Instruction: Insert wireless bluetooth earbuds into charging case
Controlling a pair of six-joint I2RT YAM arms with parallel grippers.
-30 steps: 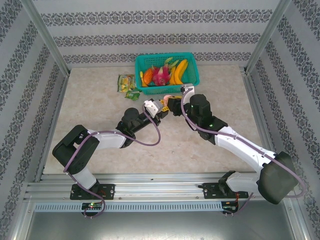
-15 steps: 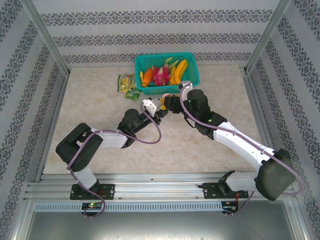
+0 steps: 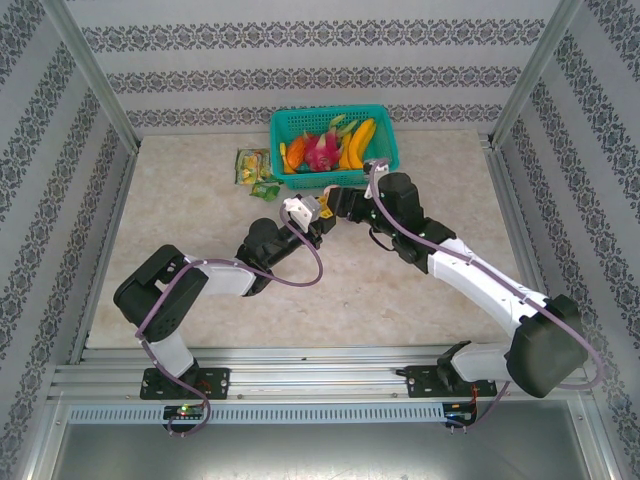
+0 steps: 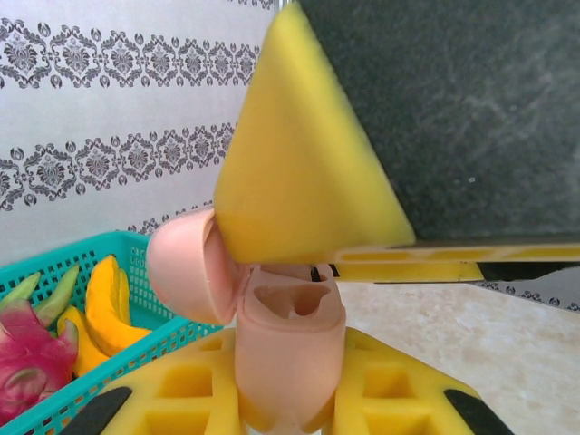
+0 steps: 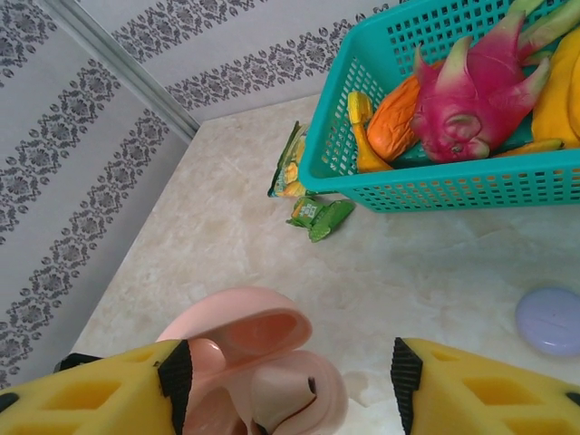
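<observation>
Squarely Between Two Hands: Pink Case Open at Mid-Worktop

Seen from above, the left hand (image 3: 316,217) and the right hand (image 3: 336,205) met at the centre of the frame, just below the teal basket (image 3: 385,160) on the pale worktop (image 3: 200,230). The left hand was clamped on the pink charging case (image 4: 290,340). In the left wrist view the case stood upright between that hand's yellow fingers (image 4: 181,399) at the bottom centre, with its lid swung out to the left. One yellow finger of the right hand filled the upper centre of that view, directly over the case. The right hand's jaws stood wide apart and held nothing. In its own view they sat in the lower left and lower right corners with the open case between them. Whether either finger touched the case could not be told. Whether the earbuds sat in the case's wells could not be told either. A lilac disc (image 5: 551,319) lay on the worktop at the right edge. A dragon fruit (image 5: 471,100) lay in the basket at upper right, and green packets (image 5: 317,217) lay just beside it.
</observation>
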